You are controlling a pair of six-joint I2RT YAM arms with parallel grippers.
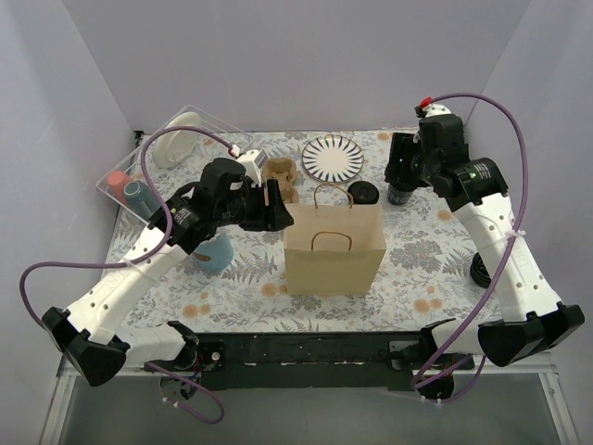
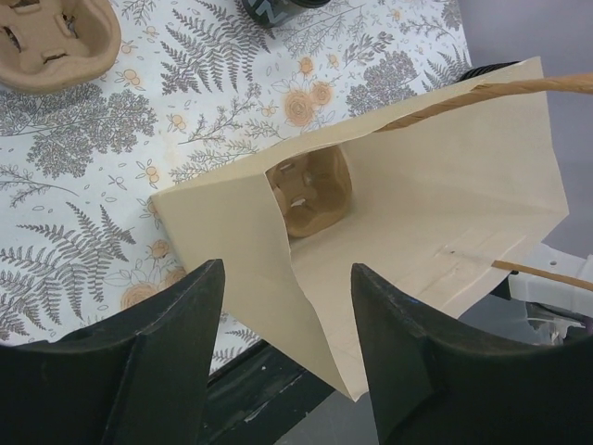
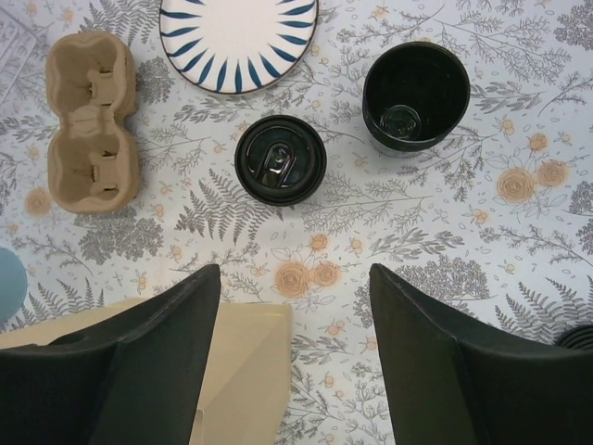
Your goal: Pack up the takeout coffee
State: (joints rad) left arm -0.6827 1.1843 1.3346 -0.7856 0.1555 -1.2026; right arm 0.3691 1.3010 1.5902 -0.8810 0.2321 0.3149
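Note:
A dark cup with a black lid (image 3: pixel 280 159) stands on the floral cloth just behind the open paper bag (image 1: pixel 334 248); it also shows in the top view (image 1: pixel 363 193). A second dark cup (image 3: pixel 416 95) stands to its right, open and without a lid. My right gripper (image 3: pixel 295 278) is open and empty, hovering above and in front of both cups. My left gripper (image 2: pixel 287 278) is open at the bag's left rim (image 2: pixel 241 241), with the bag's edge seen between the fingers. A brown cardboard carrier (image 2: pixel 310 190) lies inside the bag.
Another brown carrier (image 1: pixel 283 176) and a striped plate (image 1: pixel 332 158) lie behind the bag. A light-blue cup (image 1: pixel 215 250) stands left of the bag. A loose black lid (image 1: pixel 482 269) lies at the right. A clear bin (image 1: pixel 157 162) sits at the far left.

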